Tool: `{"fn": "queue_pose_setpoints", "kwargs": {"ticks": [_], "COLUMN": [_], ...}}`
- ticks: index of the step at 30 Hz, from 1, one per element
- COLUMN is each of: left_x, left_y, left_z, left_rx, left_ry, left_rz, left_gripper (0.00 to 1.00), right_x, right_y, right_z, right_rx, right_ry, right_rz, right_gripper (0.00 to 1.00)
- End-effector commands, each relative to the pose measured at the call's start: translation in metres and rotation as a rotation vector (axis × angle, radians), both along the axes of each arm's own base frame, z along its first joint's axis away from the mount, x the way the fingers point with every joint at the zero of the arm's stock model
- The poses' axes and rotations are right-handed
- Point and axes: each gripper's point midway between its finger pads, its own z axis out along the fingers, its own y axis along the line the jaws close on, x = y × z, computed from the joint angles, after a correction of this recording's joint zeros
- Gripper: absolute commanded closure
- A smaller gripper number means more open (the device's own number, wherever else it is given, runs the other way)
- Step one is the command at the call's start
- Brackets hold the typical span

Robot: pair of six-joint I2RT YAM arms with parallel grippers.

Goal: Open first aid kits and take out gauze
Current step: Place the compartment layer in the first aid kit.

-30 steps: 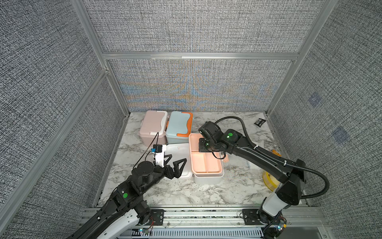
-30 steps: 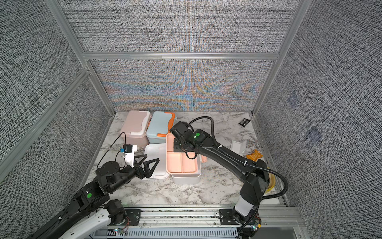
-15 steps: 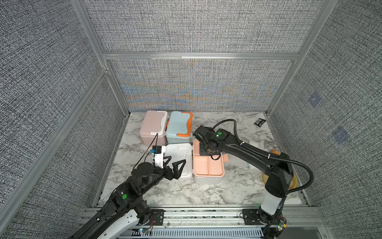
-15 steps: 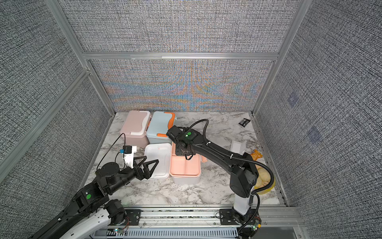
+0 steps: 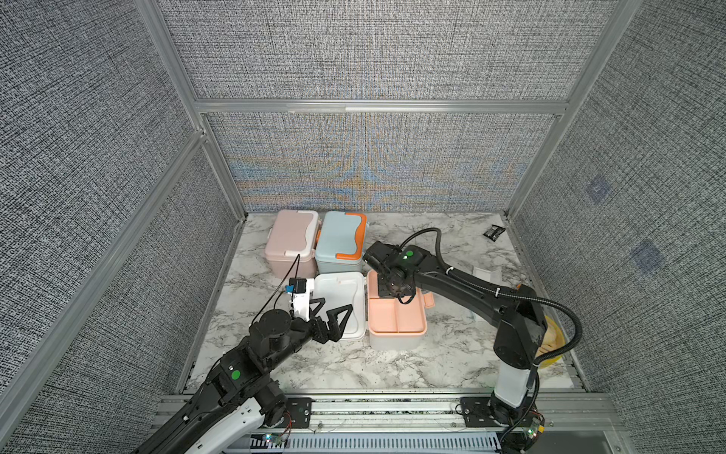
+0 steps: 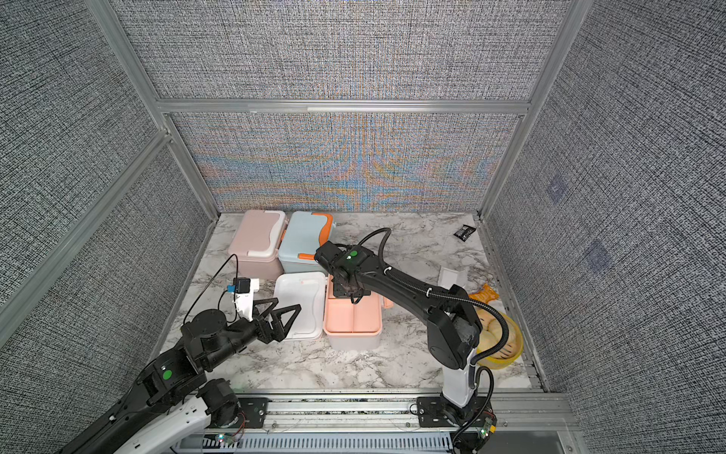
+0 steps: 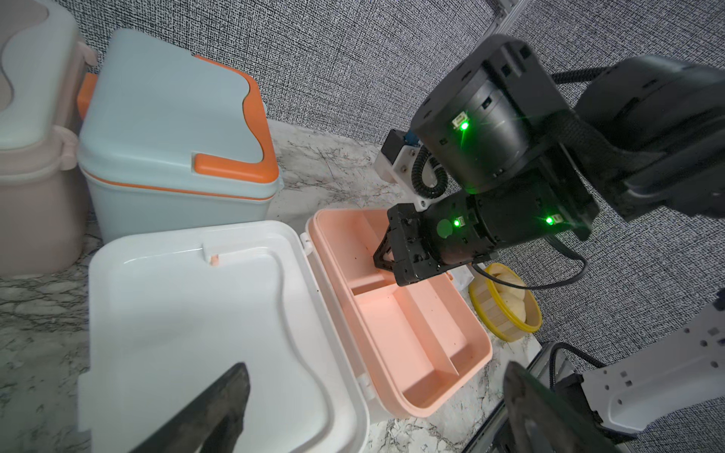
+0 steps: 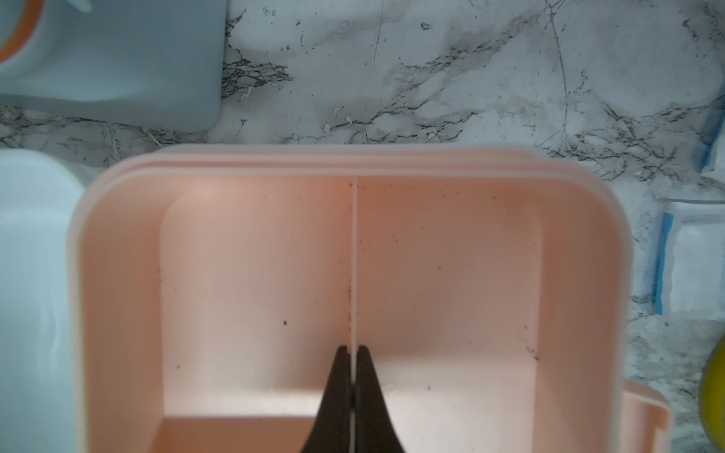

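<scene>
We are holding our left gripper wide open, high up and short of the white lid of the open box. Right beside it, our right gripper is pinching shut on the thin wall in the middle of the peach tray. A gauze pad is lying on the table outside the box, off to the right and apart from that gripper. Farther back, the blue box and the pink box are sitting shut, side by side.

Bright, even light, soft shadows; moiré shimmers across the back wall.
</scene>
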Motion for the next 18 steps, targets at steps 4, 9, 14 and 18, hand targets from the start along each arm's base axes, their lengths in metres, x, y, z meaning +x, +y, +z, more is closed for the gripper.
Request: {"fn": "queue_pose_setpoints", "kwargs": {"ticks": [4, 9, 14, 18], "left_x": [0.0, 0.0, 0.001, 0.001], "left_y": [0.002, 0.002, 0.0, 0.0], "left_z": [0.003, 0.003, 0.003, 0.001], "left_rx": [-0.011, -0.01, -0.009, -0.003], "left_ry": [-0.009, -0.011, -0.009, -0.005], "left_rz": [0.007, 0.007, 0.004, 0.003], "left_gripper": [0.0, 0.0, 0.0, 0.0], "right_x": [0.008, 0.01, 0.007, 0.002], "right_y": [-0.004, 0.001, 0.0, -0.002], "right_z": [-0.001, -0.008, -0.018, -0.031], "right_rx": [-0.003, 0.011, 0.005, 0.006], "right_ry": [-0.008, 0.007, 0.028, 0.045], "right_rz": [-0.011, -0.005, -0.015, -0.014], "right_gripper": [1.0, 1.0, 1.0, 1.0]}}
